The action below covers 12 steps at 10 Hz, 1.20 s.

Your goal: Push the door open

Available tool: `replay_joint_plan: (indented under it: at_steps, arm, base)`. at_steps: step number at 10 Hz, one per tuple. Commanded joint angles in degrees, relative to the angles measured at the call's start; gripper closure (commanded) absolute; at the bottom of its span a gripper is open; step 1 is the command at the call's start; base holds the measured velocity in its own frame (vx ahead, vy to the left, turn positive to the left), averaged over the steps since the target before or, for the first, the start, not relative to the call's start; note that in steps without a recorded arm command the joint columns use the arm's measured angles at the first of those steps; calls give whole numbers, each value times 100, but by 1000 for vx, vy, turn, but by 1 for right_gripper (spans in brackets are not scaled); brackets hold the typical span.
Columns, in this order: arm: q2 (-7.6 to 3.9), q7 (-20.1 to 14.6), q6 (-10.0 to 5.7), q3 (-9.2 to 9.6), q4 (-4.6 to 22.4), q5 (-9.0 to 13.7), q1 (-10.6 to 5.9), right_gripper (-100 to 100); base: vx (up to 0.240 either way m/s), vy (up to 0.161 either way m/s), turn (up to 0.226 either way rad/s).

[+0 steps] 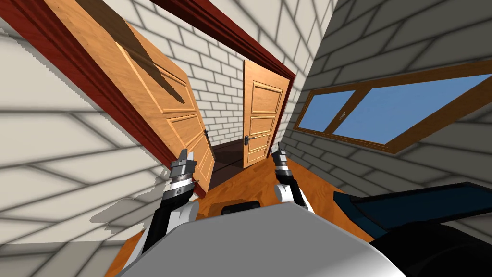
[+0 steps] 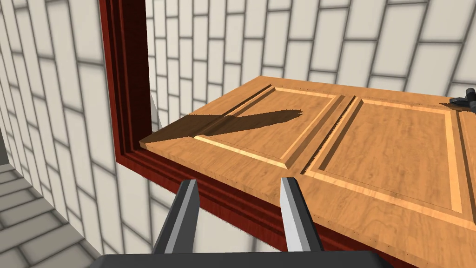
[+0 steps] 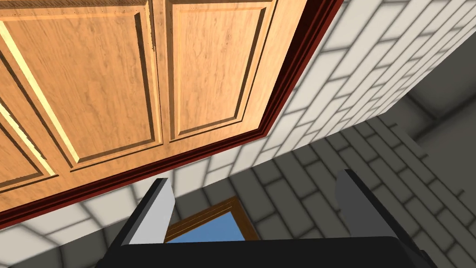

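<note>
Brick walls [image 1: 57, 144], one red frame [image 1: 103, 94], two wooden doors [image 1: 163, 106].

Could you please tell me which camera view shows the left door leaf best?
The head view: the left door leaf appears nearly whole, swung ajar from its red frame. The left wrist view gives its panels close up beyond the left gripper; the right wrist view faces the other leaf.

two leaves, one window

one door leaf [image 1: 158, 106] is seen upper left of the frame, a second leaf [image 1: 262, 120] at centre. a window [image 1: 384, 110] is set at right. the left gripper [image 1: 187, 154] is placed just below the first leaf.
</note>
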<state>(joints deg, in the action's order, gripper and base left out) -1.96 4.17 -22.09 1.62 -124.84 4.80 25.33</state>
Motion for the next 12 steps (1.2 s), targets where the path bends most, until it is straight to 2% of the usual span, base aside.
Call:
replay_joint_plan:
  at_steps: [1,12]
  arm:
    - [-24,-18,71,58,189,-13,-108,-100]
    - [-250,-228,333,491,1804,-71,-789,-100]
  base:
    - [88,-88,81]
    - [91,-98,89]
